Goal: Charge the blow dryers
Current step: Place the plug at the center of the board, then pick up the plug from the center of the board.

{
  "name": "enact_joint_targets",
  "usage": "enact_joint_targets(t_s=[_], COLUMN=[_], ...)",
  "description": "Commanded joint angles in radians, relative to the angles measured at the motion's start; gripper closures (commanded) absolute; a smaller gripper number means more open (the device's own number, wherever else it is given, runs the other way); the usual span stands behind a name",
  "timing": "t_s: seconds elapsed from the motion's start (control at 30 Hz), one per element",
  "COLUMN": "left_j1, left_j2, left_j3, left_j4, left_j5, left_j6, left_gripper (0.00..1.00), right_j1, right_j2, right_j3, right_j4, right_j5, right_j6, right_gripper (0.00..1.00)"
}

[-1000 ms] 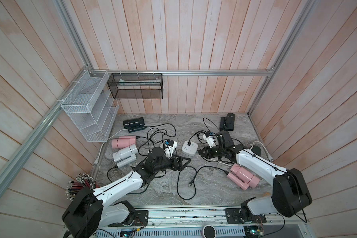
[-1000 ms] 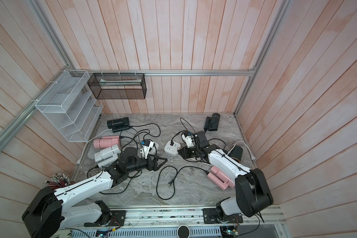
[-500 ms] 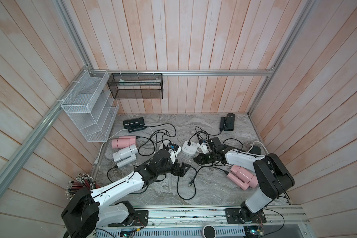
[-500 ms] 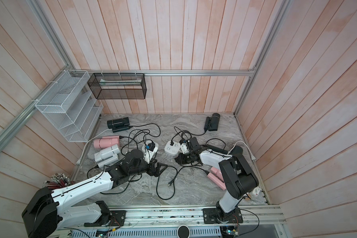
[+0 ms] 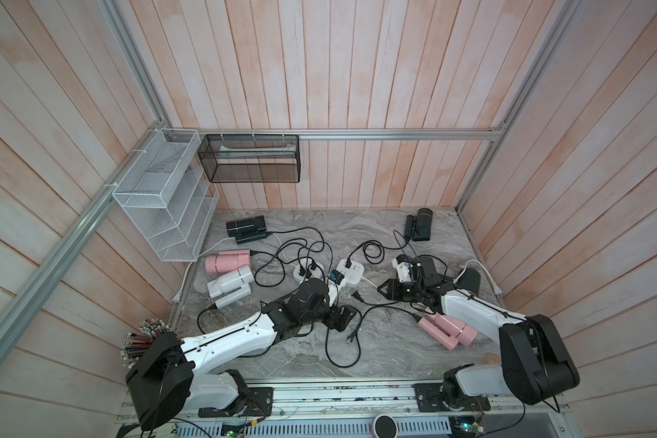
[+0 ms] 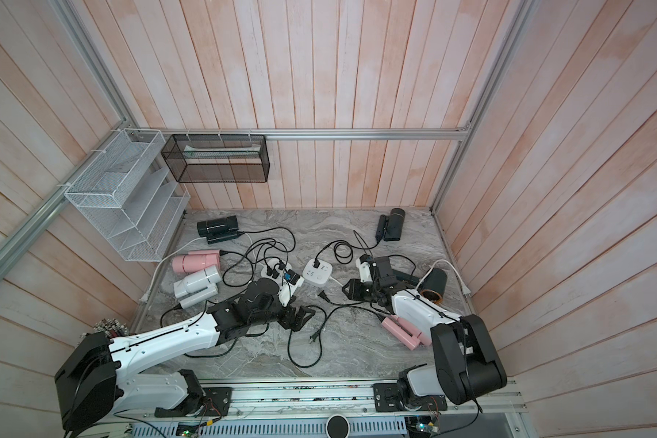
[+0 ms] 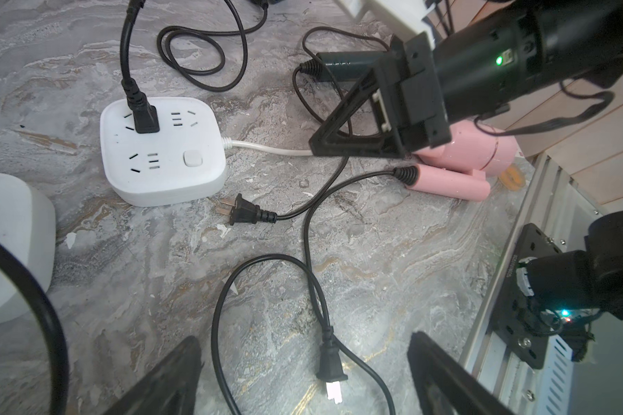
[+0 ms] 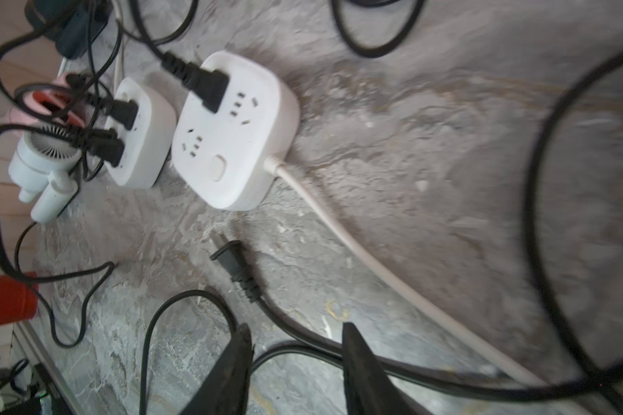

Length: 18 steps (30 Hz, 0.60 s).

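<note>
Blow dryers lie around the marble table: black (image 5: 245, 227), pink (image 5: 226, 261) and light grey (image 5: 230, 282) on the left, black (image 5: 420, 223) and black (image 5: 471, 278) on the right, pink (image 5: 446, 328) at the front right. My left gripper (image 5: 344, 318) (image 7: 303, 381) is open and low over a loose plug (image 7: 330, 370) that lies on the table between its fingers. My right gripper (image 5: 385, 294) (image 8: 295, 359) is open and holds nothing, with black cords running under it. A second loose plug (image 8: 231, 258) lies ahead of it, near the square white power strip (image 8: 231, 133).
A second power strip (image 5: 308, 271) with several plugs in it sits left of the square one (image 5: 351, 271). Black cords loop across the table's middle. A white wire rack (image 5: 164, 197) and a black mesh basket (image 5: 249, 159) hang at the back left. Brushes (image 5: 145, 337) stand by the left arm.
My right gripper's jaws have widened and its arm has swung back to the right. My left gripper has come down toward the front, over the loose plug.
</note>
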<state>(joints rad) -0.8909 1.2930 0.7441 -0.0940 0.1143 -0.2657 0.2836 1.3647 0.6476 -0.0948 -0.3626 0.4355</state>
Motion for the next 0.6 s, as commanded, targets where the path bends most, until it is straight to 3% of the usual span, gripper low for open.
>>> enact_joint_targets(t_s=[0.0,0.2,0.57], left_j1=[-0.005,-0.012,-0.025], left_j2=[0.024,0.040,0.058], left_j3=[0.037,0.034,0.025], left_j4=[-0.006,0.033,0.069], left_j5=[-0.021,0.000,0.002], left_j6=[0.030,0.013,-0.022], left_gripper=[0.09,0.11,0.15], right_j1=[-0.051,-0.140,-0.247], right_j2=[-0.038,-0.016,0.102], right_j3=[-0.039,-0.036,0.002], right_j4=[-0.049,-0.043,0.037], right_j5=[0.075,0.152,0.099], right_j6=[0.060,0.047,0.012], right_gripper=[0.58,0.60,0.63])
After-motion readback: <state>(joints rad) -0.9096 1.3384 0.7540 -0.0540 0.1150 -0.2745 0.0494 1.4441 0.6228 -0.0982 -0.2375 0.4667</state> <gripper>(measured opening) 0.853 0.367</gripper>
